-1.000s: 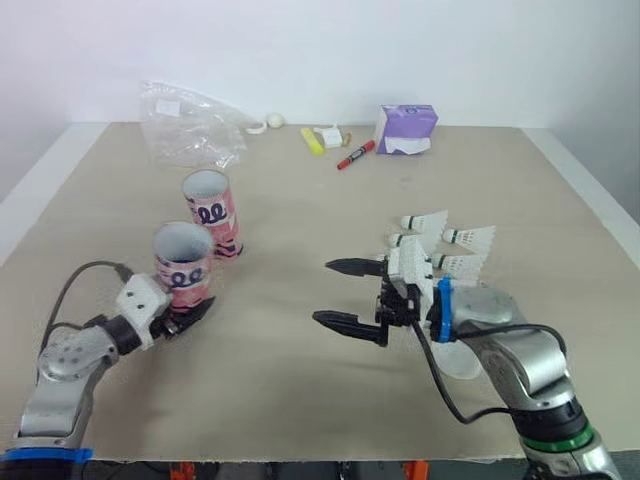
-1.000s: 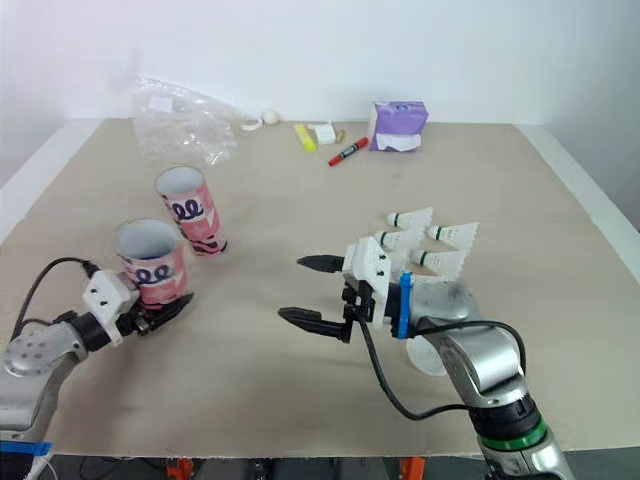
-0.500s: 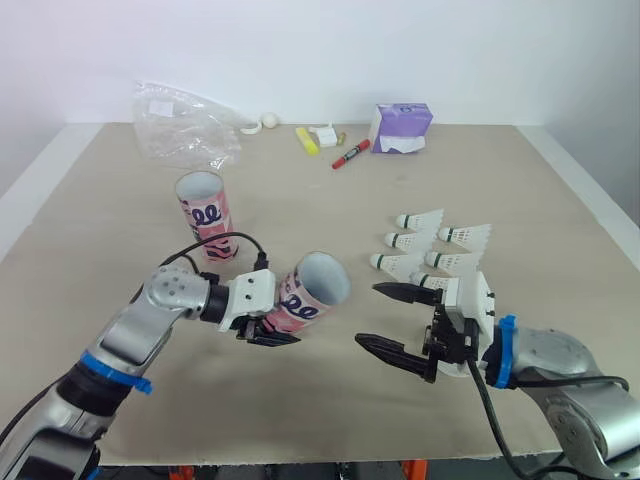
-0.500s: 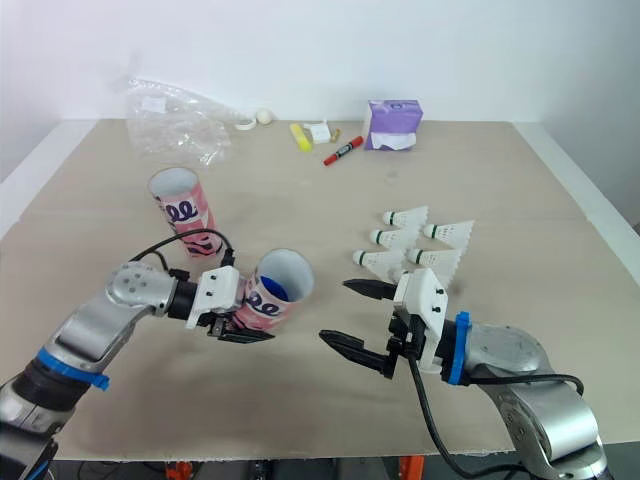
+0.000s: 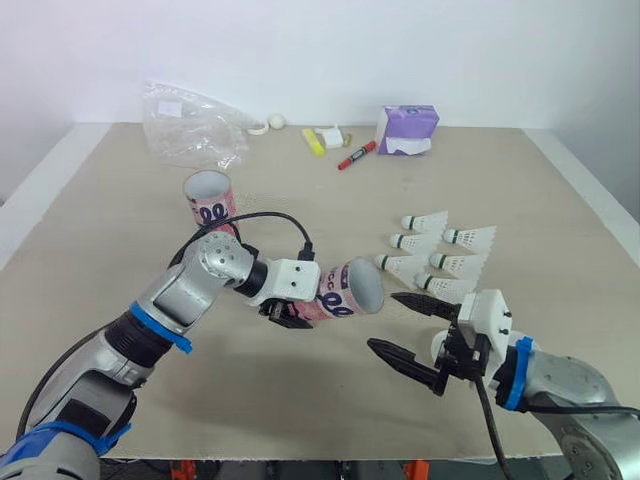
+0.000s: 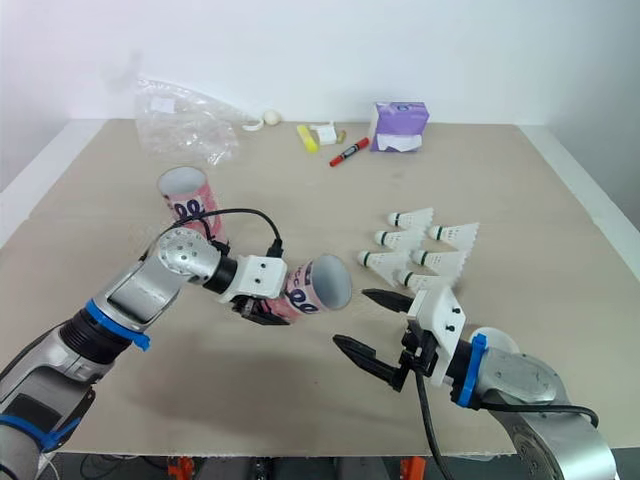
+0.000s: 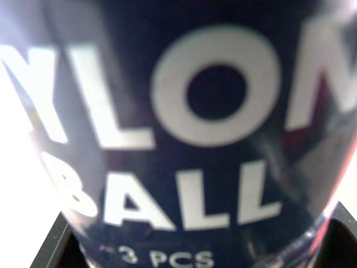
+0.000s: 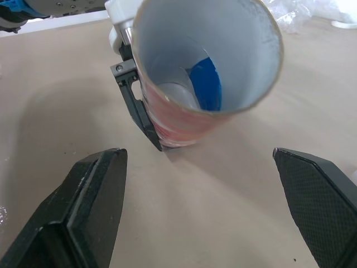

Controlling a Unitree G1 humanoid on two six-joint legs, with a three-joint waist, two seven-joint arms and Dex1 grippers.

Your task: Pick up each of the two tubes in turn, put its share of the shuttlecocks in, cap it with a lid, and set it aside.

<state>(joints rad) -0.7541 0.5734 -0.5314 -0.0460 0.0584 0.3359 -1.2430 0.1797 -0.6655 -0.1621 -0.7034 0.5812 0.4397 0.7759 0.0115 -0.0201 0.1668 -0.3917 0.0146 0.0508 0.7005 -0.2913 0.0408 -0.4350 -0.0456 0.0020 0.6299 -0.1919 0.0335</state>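
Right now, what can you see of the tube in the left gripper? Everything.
The held tube is a pink, cardboard-looking cylinder with dark blue and white print; the left wrist view reads "BALL" and "3 PCS". It is uncapped, white inside, with a blue patch deep down. It is tilted about halfway between upright and level, its bottom end low near the table, mouth toward the open right gripper, clamped in the left gripper.

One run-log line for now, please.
left gripper: shut on pink cardboard tube, tipped, mouth toward right gripper | right gripper: open, empty | white shuttlecocks: on table | second pink tube: upright
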